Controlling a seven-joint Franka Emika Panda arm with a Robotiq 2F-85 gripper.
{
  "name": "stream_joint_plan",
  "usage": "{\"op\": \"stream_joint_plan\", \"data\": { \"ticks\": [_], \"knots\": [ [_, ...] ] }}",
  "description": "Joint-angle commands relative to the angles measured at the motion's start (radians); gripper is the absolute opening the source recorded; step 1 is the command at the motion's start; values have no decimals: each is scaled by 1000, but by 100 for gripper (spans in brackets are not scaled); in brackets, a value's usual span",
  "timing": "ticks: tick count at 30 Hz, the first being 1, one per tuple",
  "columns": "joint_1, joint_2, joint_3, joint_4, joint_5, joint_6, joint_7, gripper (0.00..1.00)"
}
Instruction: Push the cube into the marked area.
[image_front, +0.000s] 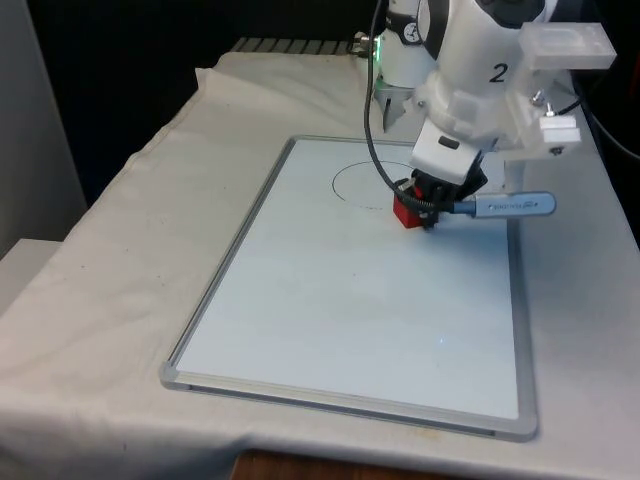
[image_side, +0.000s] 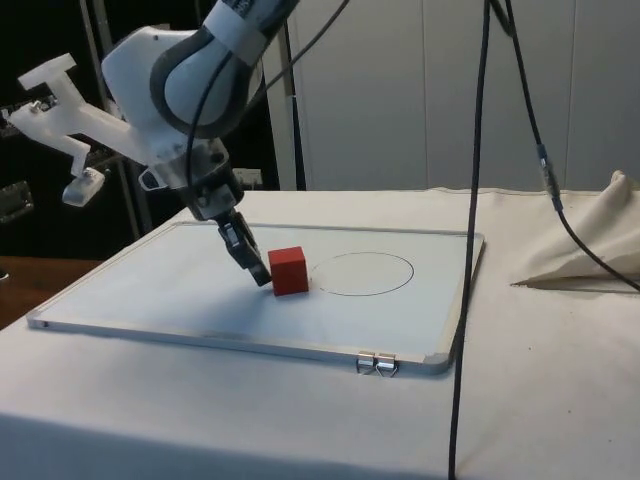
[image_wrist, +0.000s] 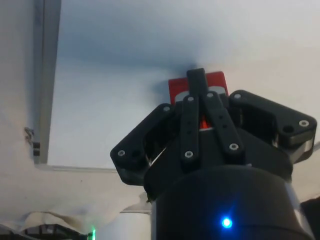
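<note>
A small red cube (image_front: 405, 212) (image_side: 289, 270) (image_wrist: 177, 86) rests on the whiteboard (image_front: 330, 300), just outside a thin drawn circle (image_front: 372, 183) (image_side: 362, 273). My black gripper (image_front: 427, 218) (image_side: 259, 275) (image_wrist: 197, 77) is shut, its fingers pressed together into one tip. That tip is down at the board and touches the cube's side facing away from the circle. In the front view the circle lies behind and to the left of the cube.
The whiteboard has a grey metal frame (image_front: 225, 280) and lies on the white cloth (image_front: 110, 260). Two clips (image_side: 377, 364) stick out from its edge in the side view. A black cable (image_side: 480, 200) hangs down, and bunched cloth (image_side: 590, 250) lies beside the board.
</note>
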Motion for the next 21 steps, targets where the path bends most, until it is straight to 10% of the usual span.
{"op": "stream_joint_plan", "data": {
  "ticks": [1, 21],
  "knots": [
    [3, -24, -3, -30, -11, 8, 3, 0],
    [-2, -136, -11, -226, -60, 38, -4, 0]
  ]
}}
